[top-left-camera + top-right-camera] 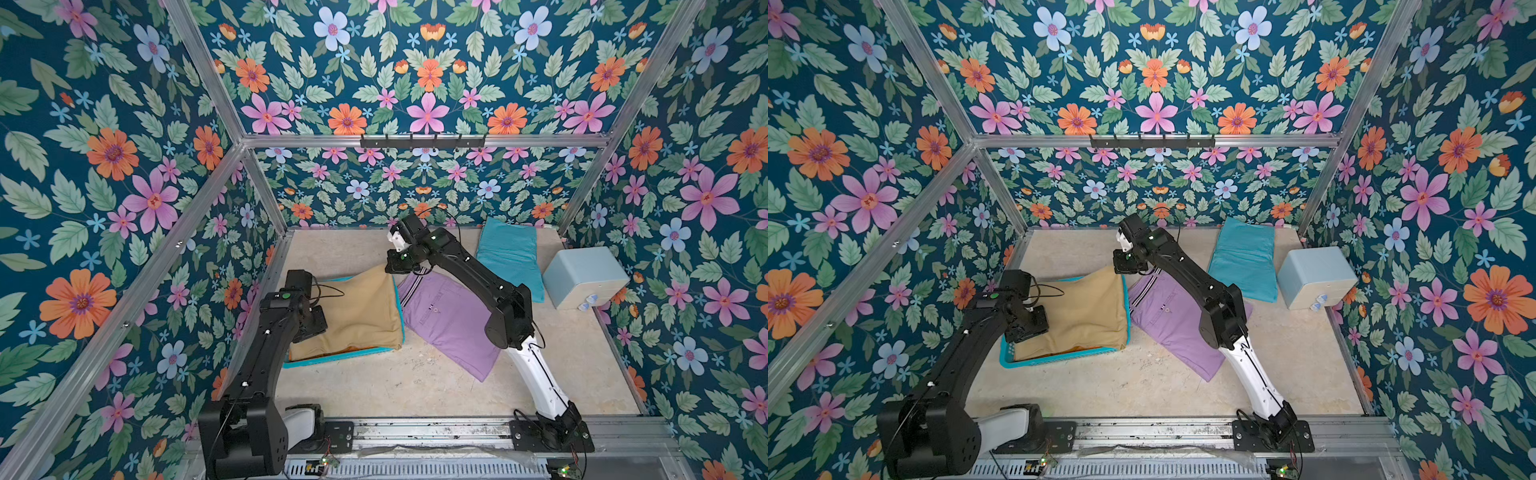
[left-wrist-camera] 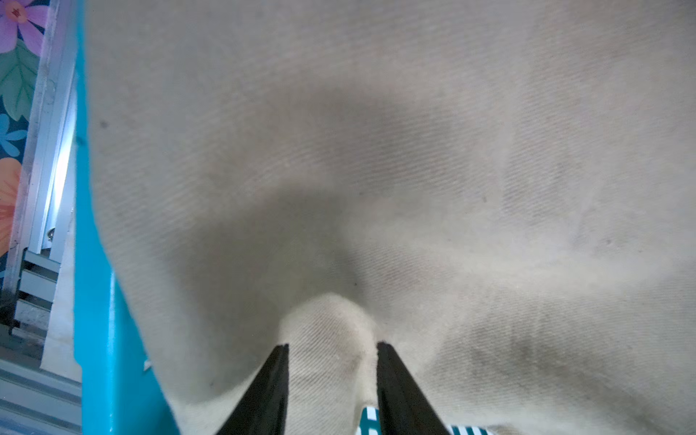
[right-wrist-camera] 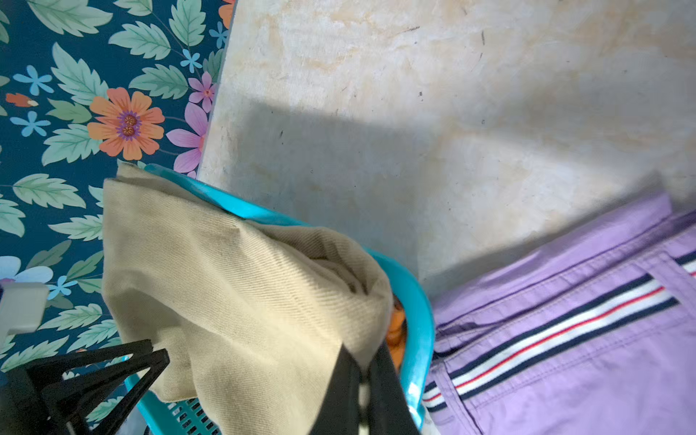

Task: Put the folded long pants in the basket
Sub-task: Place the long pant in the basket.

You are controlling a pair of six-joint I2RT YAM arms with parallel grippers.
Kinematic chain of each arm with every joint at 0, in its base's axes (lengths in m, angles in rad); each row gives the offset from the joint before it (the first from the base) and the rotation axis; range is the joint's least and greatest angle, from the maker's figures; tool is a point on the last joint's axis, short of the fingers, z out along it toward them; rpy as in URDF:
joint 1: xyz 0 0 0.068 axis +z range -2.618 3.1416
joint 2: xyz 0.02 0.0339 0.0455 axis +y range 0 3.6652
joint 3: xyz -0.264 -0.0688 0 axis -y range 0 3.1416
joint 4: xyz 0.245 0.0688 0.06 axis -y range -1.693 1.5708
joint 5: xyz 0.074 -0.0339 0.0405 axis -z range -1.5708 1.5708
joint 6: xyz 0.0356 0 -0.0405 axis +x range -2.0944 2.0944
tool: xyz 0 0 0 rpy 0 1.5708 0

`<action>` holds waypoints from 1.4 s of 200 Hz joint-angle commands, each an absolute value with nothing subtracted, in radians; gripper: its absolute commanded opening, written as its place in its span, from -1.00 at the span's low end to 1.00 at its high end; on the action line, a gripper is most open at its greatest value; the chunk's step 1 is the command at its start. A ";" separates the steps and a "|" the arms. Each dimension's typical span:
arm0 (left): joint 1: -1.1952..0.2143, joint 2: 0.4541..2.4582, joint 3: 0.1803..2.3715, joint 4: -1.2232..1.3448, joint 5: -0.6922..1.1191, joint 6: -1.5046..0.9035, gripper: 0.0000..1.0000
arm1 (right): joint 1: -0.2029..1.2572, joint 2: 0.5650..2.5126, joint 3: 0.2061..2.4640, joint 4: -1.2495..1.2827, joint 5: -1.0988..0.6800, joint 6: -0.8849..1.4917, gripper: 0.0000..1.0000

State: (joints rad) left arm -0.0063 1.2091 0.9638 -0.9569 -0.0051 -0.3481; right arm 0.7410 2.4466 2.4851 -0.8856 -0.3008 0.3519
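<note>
The tan folded pants (image 1: 357, 311) (image 1: 1084, 316) lie draped over the teal basket (image 1: 345, 360) (image 1: 1059, 359), covering most of it. A strip of orange pants (image 1: 1067, 351) (image 3: 395, 327) shows beneath them inside the basket. My left gripper (image 2: 333, 344) pinches a raised fold of the tan cloth (image 2: 376, 150) at the basket's near-left side. My right gripper (image 3: 363, 361) is shut on the tan pants' far-right corner (image 3: 226, 282), just inside the basket rim (image 3: 418, 301). The lilac pants (image 1: 449, 320) (image 3: 565, 339) lie on the table right of the basket. The turquoise pants (image 1: 511, 253) lie at the back right.
A pale blue rounded box (image 1: 586, 276) (image 1: 1316, 276) stands at the right edge beside the turquoise pants. Floral walls and aluminium frame posts (image 1: 266, 257) close in the beige tabletop (image 1: 415, 386). A black hook rail (image 1: 422, 141) hangs on the back wall.
</note>
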 commanded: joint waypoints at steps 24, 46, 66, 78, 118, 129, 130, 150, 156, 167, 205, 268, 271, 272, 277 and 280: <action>-0.008 1.188 0.976 -0.974 -0.051 -0.351 -0.09 | 0.740 2.488 2.503 -0.851 -0.260 0.370 -1.00; -0.007 1.171 1.018 -1.019 -0.145 -0.368 0.19 | 0.740 2.459 2.473 -0.830 -0.272 0.380 -0.55; -0.006 1.157 1.060 -1.076 -0.202 -0.388 0.25 | 0.739 2.410 2.417 -0.807 -0.256 0.385 -0.26; -0.007 1.154 1.074 -1.102 -0.190 -0.398 0.27 | 0.740 2.380 2.382 -0.796 -0.247 0.386 -0.13; -0.006 1.170 1.085 -1.189 -0.159 -0.462 0.27 | 0.745 2.290 2.277 -0.795 -0.243 0.392 0.08; -0.006 1.162 1.071 -1.202 -0.158 -0.490 0.27 | 0.752 2.255 2.223 -0.778 -0.245 0.396 0.09; -0.007 1.161 1.069 -1.203 -0.159 -0.493 0.26 | 0.753 2.252 2.221 -0.775 -0.245 0.396 0.09; -0.005 1.126 1.017 -1.198 -0.180 -0.548 0.23 | 0.768 2.175 2.096 -0.713 -0.259 0.403 0.10; -0.006 1.120 1.008 -1.199 -0.188 -0.563 0.22 | 0.771 2.152 2.060 -0.692 -0.261 0.402 0.10; -0.005 1.123 0.987 -1.196 -0.202 -0.581 0.20 | 0.778 2.111 1.996 -0.650 -0.267 0.402 0.10; -0.005 1.197 0.952 -1.188 -0.194 -0.598 0.07 | 0.783 2.021 1.870 -0.551 -0.343 0.426 0.10; -0.006 1.252 0.880 -1.123 -0.206 -0.607 -0.11 | 0.783 2.046 1.900 -0.566 -0.364 0.433 0.10; -0.006 1.250 0.883 -1.123 -0.210 -0.609 -0.18 | 0.783 2.047 1.901 -0.566 -0.365 0.433 0.10; -0.006 1.250 0.884 -1.122 -0.211 -0.610 -0.20 | 0.783 2.047 1.901 -0.567 -0.365 0.434 0.10; -0.005 1.250 0.889 -1.123 -0.218 -0.613 -0.34 | 0.784 2.050 1.902 -0.566 -0.365 0.435 0.10; -0.006 1.249 0.892 -1.123 -0.222 -0.613 -0.48 | 0.785 2.052 1.903 -0.567 -0.365 0.437 0.10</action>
